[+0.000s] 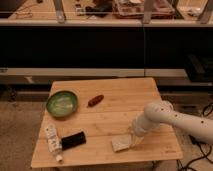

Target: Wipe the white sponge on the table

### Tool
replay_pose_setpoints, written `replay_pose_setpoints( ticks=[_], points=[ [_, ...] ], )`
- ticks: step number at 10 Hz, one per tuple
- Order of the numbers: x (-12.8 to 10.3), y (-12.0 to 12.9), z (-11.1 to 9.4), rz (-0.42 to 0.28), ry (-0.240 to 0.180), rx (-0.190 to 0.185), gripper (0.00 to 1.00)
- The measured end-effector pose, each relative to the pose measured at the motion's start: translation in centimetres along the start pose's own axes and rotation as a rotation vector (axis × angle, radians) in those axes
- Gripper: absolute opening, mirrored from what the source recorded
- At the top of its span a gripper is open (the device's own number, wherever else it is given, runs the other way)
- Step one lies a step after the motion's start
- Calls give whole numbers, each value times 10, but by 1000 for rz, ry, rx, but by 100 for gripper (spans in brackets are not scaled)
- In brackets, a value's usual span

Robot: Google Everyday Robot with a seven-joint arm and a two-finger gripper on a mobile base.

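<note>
The white sponge (120, 143) lies flat on the light wooden table (115, 107), near the front edge, right of centre. My gripper (132, 138) comes in from the right on a white arm (170, 117) and sits right at the sponge's right edge, touching or pressing on it. The sponge's right part is hidden under the gripper.
A green bowl (62, 103) stands at the table's left. A small red-brown object (95, 100) lies near the middle. A black object (73, 140) and a white printed tube (52, 142) lie at the front left. A dark shelf unit runs behind the table.
</note>
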Motion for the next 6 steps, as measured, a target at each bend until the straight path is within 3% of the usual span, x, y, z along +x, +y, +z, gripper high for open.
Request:
replay_pose_setpoints(
  ticks=[3, 6],
  points=[
    [17, -41, -10, 49, 25, 48, 5],
    [7, -74, 4, 46, 12, 42, 5]
  ],
)
